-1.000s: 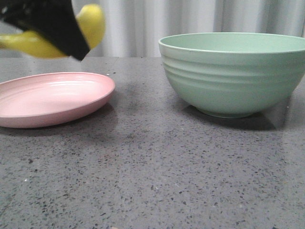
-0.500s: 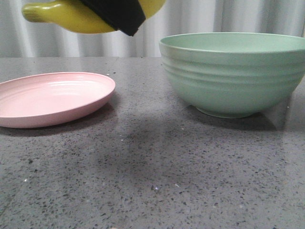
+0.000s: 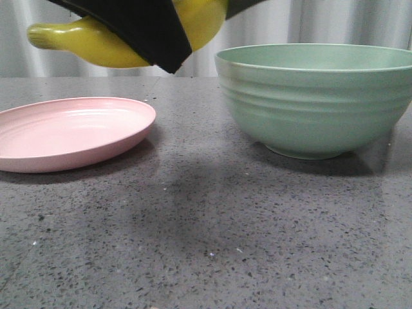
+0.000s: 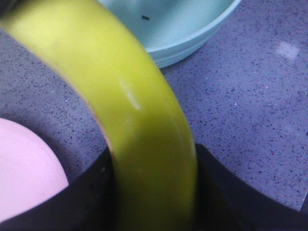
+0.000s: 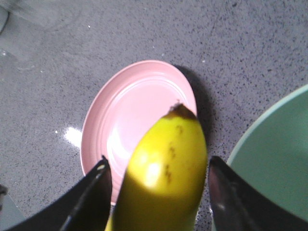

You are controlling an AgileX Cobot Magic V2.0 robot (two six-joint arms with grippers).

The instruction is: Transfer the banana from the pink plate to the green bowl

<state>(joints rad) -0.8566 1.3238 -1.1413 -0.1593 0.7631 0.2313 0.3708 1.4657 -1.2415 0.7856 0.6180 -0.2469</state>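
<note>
The yellow banana [image 3: 96, 42] hangs in the air above the gap between the pink plate [image 3: 71, 132] and the green bowl [image 3: 315, 103]. My left gripper [image 4: 151, 159] is shut on the banana [image 4: 130, 96]; both black fingers press its sides. In the front view it is the black shape [image 3: 154, 32] across the banana's middle. My right gripper [image 5: 159, 163] is open, its fingers on either side of the banana's dark-tipped end [image 5: 166, 168] with gaps on both sides. The plate [image 5: 130, 110] is empty. The bowl [image 4: 178, 24] is empty where its inside shows.
The dark speckled tabletop [image 3: 206, 238] stretches in front of plate and bowl. A pale curtain [image 3: 309, 22] hangs behind the table. A dark sliver of arm [image 3: 243, 5] shows at the top above the bowl's left rim.
The banana and the left gripper have moved right, from above the plate towards the bowl's left rim. In the last half second they dropped slightly. Plate and bowl have not moved.
</note>
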